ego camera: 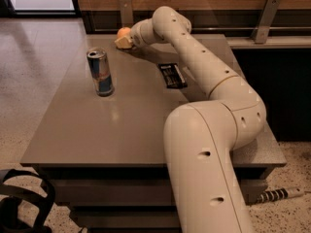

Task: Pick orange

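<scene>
So the robot's arm (pixel 204 130) is pretty much stretched across the whole bench (pixel 116 130) here. The fat lower segment comes up from the bottom of the shot, folds at a chunky elbow well to the picture-right of the drink can (pixel 100 72), and from there the forearm runs on a long diagonal over the benchtop toward the far edge. At the end there's a rounded wrist joint that hooks over and points the gripper (pixel 124 41) sideways and a little downward, low over the bench surface.

The gripper sits beyond the can, just a bit to the picture-right of it, right by the back edge of the bench. The orange (pixel 122 32) is right at the tip of the gripper, touching it or as good as, and it looks to be at the surface by that far edge. Honestly can't tell if the jaws are clenched on it or just resting against it.

The can itself, blue and silver, stands upright on the bench, well apart from the gripper and the orange. A flat black packet (pixel 173 75) with some white print lies on the bench to the picture-right of the can, just beside the forearm and clear of it.

Behind the can, past the bench, two metal brackets (pixel 265 18) lean against a wood-panelled wall. On the speckled floor, nearer than the can, a black strap (pixel 22 200) shows at the bottom corner.
</scene>
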### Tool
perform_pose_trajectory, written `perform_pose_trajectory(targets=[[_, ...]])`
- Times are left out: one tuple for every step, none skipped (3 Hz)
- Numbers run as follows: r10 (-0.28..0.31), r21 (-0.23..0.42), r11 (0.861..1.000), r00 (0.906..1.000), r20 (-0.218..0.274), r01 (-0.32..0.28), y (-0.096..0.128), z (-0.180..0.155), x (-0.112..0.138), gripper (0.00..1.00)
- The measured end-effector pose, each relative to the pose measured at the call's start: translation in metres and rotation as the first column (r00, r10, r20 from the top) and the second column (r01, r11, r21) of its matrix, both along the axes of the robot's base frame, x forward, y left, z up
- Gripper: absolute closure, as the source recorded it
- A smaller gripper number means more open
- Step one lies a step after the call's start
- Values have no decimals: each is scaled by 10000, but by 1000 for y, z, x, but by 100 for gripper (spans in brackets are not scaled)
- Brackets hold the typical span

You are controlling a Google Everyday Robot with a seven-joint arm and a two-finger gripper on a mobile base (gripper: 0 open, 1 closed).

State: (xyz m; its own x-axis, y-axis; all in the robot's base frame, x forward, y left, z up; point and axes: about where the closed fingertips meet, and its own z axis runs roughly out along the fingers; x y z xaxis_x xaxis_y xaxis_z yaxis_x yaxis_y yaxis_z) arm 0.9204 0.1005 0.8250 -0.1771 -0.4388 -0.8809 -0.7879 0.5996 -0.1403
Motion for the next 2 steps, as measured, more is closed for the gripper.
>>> perform_pose_trajectory(targets=[[0,-2,10000,10000,0,0,0,0,0,100],[1,-2,10000,10000,-1,-1,0,0,0,100]])
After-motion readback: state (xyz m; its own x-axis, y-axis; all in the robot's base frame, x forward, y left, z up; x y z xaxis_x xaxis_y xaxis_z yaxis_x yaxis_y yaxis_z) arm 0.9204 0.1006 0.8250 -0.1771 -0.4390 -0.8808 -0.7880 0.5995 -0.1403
